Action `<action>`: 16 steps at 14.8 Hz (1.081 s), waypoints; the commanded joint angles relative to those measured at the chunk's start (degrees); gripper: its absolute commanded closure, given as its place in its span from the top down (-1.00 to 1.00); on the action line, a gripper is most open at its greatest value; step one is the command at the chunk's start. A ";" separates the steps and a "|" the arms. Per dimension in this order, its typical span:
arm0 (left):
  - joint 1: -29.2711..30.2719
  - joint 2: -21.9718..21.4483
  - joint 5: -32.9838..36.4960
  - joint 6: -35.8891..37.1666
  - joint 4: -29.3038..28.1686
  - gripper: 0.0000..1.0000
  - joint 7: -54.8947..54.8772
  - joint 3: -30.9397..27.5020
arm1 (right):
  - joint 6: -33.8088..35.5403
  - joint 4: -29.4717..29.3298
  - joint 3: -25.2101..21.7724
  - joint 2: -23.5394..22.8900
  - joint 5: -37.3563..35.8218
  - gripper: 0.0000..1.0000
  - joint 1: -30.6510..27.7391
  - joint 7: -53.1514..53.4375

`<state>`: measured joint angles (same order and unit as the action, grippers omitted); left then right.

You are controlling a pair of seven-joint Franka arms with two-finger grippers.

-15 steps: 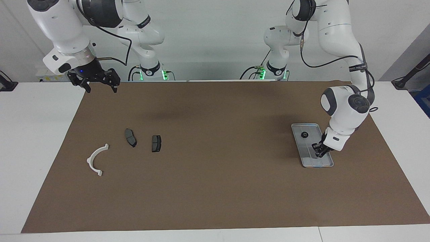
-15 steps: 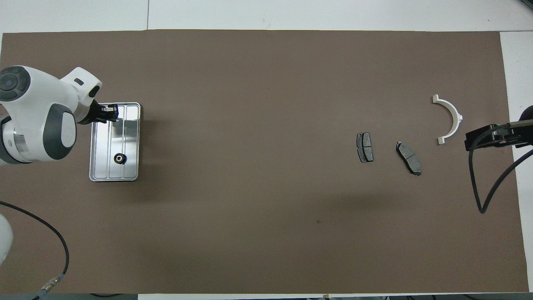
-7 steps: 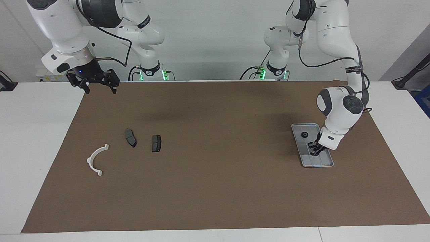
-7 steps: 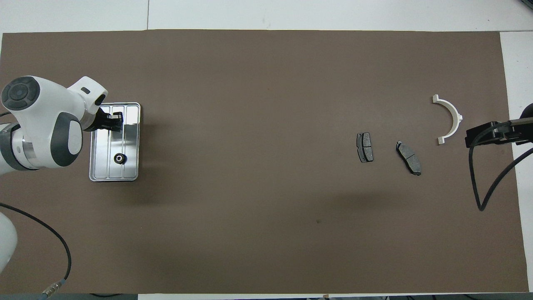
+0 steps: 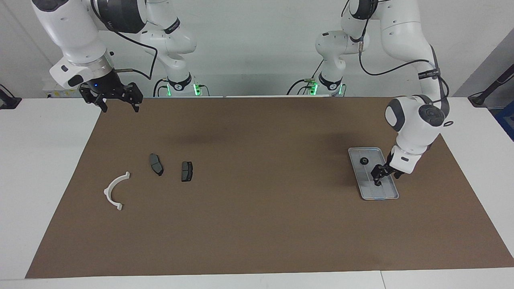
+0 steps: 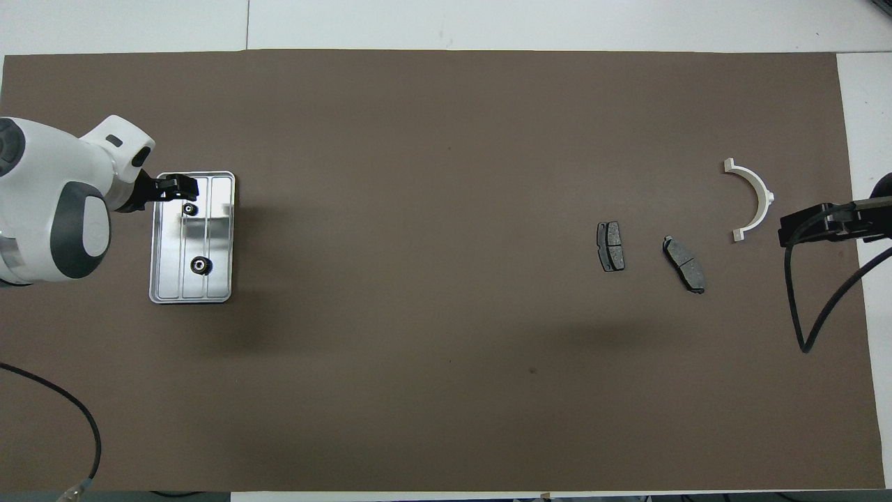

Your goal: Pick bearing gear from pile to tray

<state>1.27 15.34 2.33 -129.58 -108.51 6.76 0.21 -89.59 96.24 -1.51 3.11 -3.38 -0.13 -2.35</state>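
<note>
The silver tray (image 5: 370,192) lies on the brown mat at the left arm's end and also shows in the overhead view (image 6: 217,237). Two small black gears lie in it, one (image 6: 201,264) nearer to the robots and one (image 6: 189,209) farther. My left gripper (image 5: 383,176) is open and empty, just above the tray's farther part, beside the farther gear. The pile's white arc bracket (image 5: 115,190) and two dark brake pads (image 5: 156,164) (image 5: 186,171) lie at the right arm's end. My right gripper (image 5: 119,105) waits open, raised over the mat's edge.
The brown mat (image 5: 257,224) covers most of the white table. The right arm's black cable (image 6: 801,307) hangs over the mat beside the brake pads.
My left gripper has opened and drawn back a little from the tray's middle. A second gear now lies free in the tray. The right arm has barely moved.
</note>
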 commanded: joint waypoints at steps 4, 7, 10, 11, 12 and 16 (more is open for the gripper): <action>0.05 -12.86 -0.57 18.73 3.12 1.00 -0.60 0.32 | -1.55 1.58 0.55 1.02 0.22 1.00 -0.83 -1.24; -1.44 -17.35 -0.57 26.55 5.84 1.00 -0.60 0.41 | -1.90 1.58 0.46 1.02 0.22 1.00 -0.92 -3.71; -1.71 -20.25 -0.57 30.35 6.64 1.00 -1.04 0.49 | -1.90 1.67 0.46 1.11 0.22 1.00 -0.92 -3.54; -1.19 -20.43 -0.57 30.44 6.64 1.00 -0.96 1.02 | -1.82 1.67 0.46 1.11 0.22 1.00 -0.92 -3.36; -1.19 -20.44 -0.66 30.36 6.55 1.00 -1.04 1.02 | -1.82 1.67 0.46 1.11 0.22 1.00 -0.92 -3.27; -0.66 -20.52 -1.79 29.74 6.55 1.00 -1.92 0.85 | -1.90 1.67 0.46 1.11 0.22 1.00 -0.92 -3.10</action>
<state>0.32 -4.96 2.08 -100.20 -101.81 6.27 1.20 -90.00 96.26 -1.50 3.11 -3.38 -0.14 -4.50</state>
